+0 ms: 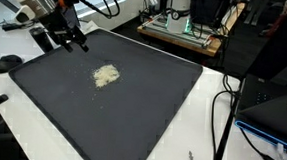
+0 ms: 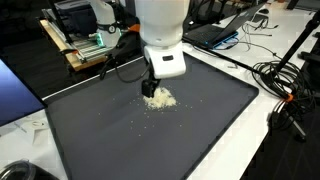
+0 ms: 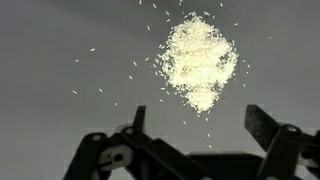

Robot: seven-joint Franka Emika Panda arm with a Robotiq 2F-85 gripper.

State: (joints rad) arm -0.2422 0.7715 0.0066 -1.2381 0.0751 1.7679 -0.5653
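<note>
A small heap of pale grains [image 1: 106, 76] lies on a large dark mat [image 1: 141, 120]; the heap [image 2: 159, 98] shows in both exterior views, with loose grains scattered round it. In the wrist view the heap [image 3: 197, 60] fills the upper middle. My gripper [image 3: 198, 122] hangs above the mat with its two dark fingers [image 3: 262, 124] spread wide and nothing between them. In an exterior view my gripper [image 1: 71, 43] is near the mat's far left corner, apart from the heap. In another exterior view the gripper [image 2: 152, 88] hangs in front of the heap.
The mat [image 2: 150, 140] covers most of a white table [image 1: 205, 144]. Black cables [image 2: 285, 95] lie on the table beside the mat. A laptop [image 1: 277, 110] sits near one edge. Electronics on a wooden stand [image 1: 182, 30] are behind. A black round object [image 1: 8, 63] is at the table edge.
</note>
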